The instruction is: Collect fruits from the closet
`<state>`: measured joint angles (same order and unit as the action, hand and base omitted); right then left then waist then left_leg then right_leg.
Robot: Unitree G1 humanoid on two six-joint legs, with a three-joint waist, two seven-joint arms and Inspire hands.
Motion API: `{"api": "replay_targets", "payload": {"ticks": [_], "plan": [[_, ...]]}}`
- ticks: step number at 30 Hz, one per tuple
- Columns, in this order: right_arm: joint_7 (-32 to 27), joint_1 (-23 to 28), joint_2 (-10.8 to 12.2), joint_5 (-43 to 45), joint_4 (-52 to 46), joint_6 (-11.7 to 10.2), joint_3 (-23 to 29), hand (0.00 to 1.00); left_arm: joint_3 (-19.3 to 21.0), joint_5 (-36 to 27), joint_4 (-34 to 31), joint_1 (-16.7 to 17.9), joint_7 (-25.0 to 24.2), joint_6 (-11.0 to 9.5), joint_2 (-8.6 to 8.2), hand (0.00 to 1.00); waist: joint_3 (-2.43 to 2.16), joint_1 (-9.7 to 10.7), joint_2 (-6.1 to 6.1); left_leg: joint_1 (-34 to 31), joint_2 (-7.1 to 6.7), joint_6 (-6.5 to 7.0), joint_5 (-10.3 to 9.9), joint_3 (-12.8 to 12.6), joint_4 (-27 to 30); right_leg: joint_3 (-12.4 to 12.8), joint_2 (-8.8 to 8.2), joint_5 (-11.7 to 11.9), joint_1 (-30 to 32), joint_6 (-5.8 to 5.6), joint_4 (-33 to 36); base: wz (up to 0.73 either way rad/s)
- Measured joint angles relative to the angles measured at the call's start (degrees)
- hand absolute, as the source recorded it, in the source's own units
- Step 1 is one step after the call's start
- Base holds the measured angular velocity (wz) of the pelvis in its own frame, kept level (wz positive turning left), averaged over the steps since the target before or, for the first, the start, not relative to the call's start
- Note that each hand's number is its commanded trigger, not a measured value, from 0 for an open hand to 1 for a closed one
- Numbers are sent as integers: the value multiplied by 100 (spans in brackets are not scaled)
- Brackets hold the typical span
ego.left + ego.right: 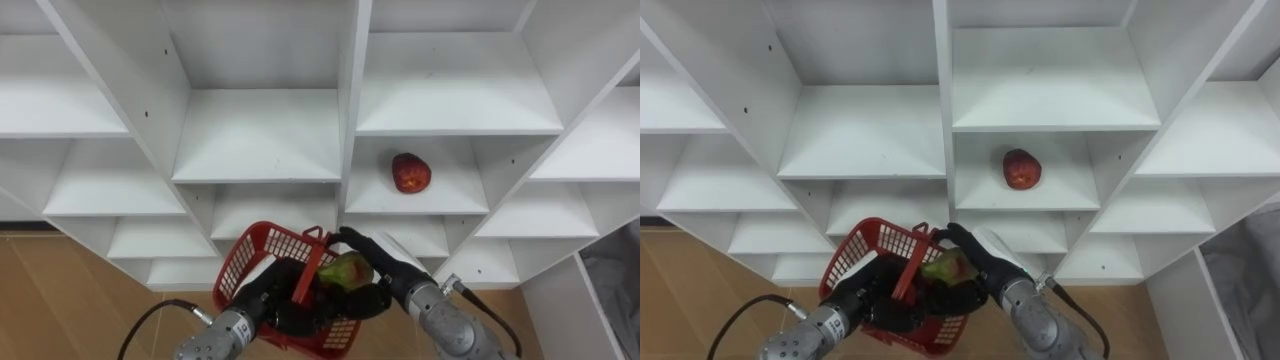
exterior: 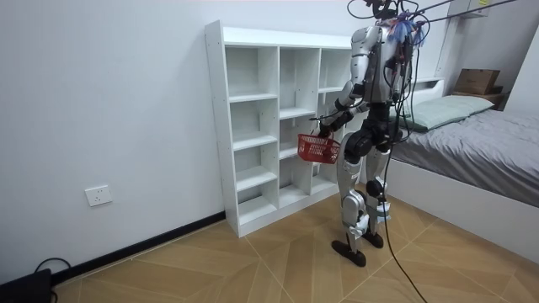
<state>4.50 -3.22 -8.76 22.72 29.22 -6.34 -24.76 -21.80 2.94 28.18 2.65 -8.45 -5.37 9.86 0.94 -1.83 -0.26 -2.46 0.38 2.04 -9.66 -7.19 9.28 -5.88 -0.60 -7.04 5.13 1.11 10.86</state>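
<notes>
Over the red basket [image 1: 250, 252] gripped by left hand [image 1: 275, 300], green-red fruit [image 1: 345, 270] beside open right hand [image 1: 385, 266]

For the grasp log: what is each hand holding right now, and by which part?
The left hand grips the red basket, apparently by its handle. The right hand is open beside a greenish-red fruit, over the basket.

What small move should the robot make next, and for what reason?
Probably draw the right hand back from the greenish fruit: the hand is already open over the red basket that the left hand holds. A red apple lies on the shelf.
</notes>
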Motion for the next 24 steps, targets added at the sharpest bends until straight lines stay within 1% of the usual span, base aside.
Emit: {"api": "replay_targets", "payload": {"ticks": [19,24], "plan": [[53,8,-17,1,-31,11,64,0,-5,-1,8,5,45,0,-14,100,-5,-10,0,4,2,0,0,-12,-17,15,12,0,-3,0,-26,0],[232,11,-32,3,-52,14,129,0,271,8,8,4,46,0,-51,100,-16,-20,3,23,6,0,0,-11,-7,20,-9,2,-14,3,-18,0]]}}
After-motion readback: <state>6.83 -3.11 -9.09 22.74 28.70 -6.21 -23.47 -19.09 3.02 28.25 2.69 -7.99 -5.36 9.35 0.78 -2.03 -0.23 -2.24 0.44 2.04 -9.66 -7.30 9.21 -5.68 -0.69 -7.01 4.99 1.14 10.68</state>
